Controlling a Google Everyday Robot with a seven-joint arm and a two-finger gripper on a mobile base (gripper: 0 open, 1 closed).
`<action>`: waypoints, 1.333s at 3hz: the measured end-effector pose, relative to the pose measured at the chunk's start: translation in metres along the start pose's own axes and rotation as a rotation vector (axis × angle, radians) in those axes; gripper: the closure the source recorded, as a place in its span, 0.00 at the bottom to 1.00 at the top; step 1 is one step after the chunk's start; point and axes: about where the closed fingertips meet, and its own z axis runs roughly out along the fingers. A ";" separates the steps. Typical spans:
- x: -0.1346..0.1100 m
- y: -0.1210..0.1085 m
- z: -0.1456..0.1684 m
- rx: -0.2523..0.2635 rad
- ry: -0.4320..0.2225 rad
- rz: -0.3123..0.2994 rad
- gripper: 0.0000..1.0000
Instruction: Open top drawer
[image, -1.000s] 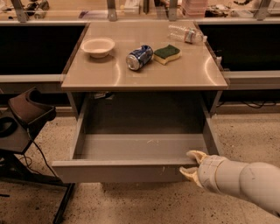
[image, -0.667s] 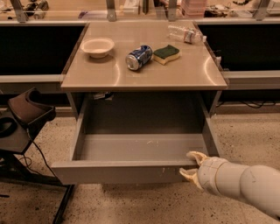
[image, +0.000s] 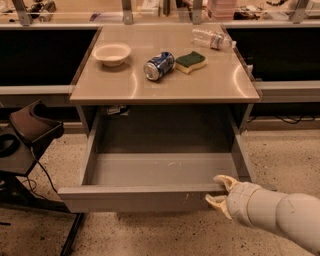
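The wide grey metal top drawer with the flat, handle-less front (image: 135, 198) is standing far out from under the tan surface (image: 165, 86), its plain grey inside fully showing, so the opening is looking nearly or wholly done. The cream-coloured two-finger pincer (image: 216, 189) is sitting at the right end of the drawer front, one finger reaching over the top rim and the other lying against the outer face, pinching the panel between them. The main danger is coming from that off-centre hold: pulling further from one corner is likely to be twisting the drawer in its slides and jamming it, or dragging it past its stops so it sags or drops out. A thin pinch on a bare edge is also risking a slip. Any jolt could be shaking the surface above, where the blue drink can lying on its side (image: 159, 65) and the clear plastic bottle on its side (image: 212, 38) are free to roll.
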 end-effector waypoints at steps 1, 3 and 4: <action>-0.002 -0.001 -0.002 0.000 0.000 0.000 1.00; 0.000 0.003 -0.006 0.006 -0.007 0.006 1.00; 0.005 0.009 -0.007 0.013 -0.014 0.013 1.00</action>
